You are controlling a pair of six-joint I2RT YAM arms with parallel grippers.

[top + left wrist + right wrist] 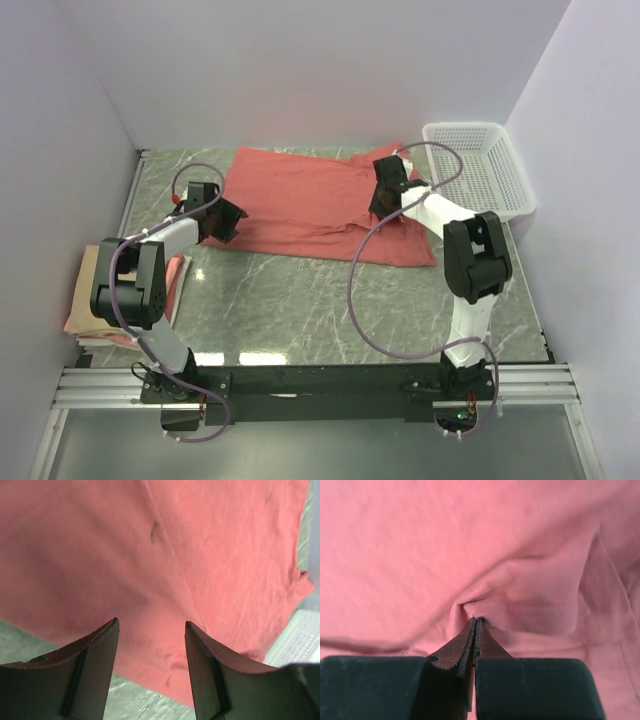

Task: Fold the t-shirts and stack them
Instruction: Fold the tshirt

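Salmon-red t-shirt [300, 195] | right end effector [476, 621] pinching its fabric | left end effector [151, 622] wide

Table [300, 300] open nr front; shirt [300, 195] mid, basket [465, 128] far-R.

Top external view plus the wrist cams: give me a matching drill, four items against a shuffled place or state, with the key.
Items
1. salmon-red t-shirt
2. white mesh basket
3. left gripper
4. right gripper

Place or state
A. shut, pinching a fold of cloth
B. far right corner
C. open, at the shirt's left edge
D. spread out in the middle

Pairs: 1-D, 2-B, 3-C, 4-A
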